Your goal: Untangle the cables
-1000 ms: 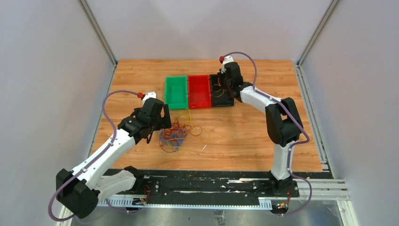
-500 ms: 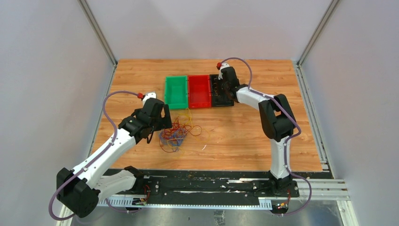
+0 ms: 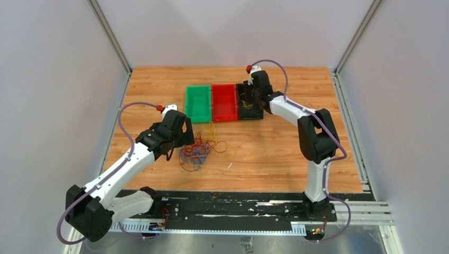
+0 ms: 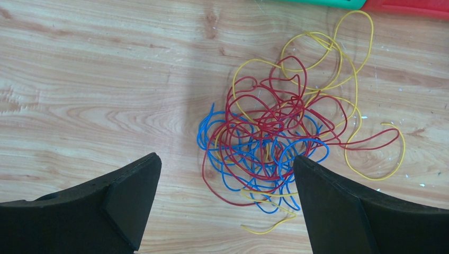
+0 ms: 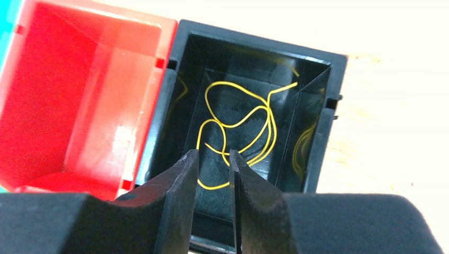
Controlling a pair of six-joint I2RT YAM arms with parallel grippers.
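A tangle of thin red, blue and yellow cables (image 3: 198, 150) lies on the wooden table in front of the bins. In the left wrist view the tangle (image 4: 275, 143) lies just ahead of and between my wide-open fingers. My left gripper (image 3: 181, 139) (image 4: 225, 159) is open and empty, hovering over the tangle's left edge. My right gripper (image 3: 253, 103) (image 5: 214, 153) hovers over the black bin (image 3: 241, 115) (image 5: 254, 45), jaws a narrow gap apart with nothing between them. A loose yellow cable (image 5: 238, 121) lies looped on that bin's floor.
A red bin (image 3: 224, 103) (image 5: 79, 95) and a green bin (image 3: 197, 103) stand in a row left of the black one; both look empty. One yellow loop (image 4: 370, 153) of the tangle reaches out to the right. Grey walls enclose the table.
My right wrist shifted left over the black bin, then back to the right a little. The left arm and the tangle have barely moved.
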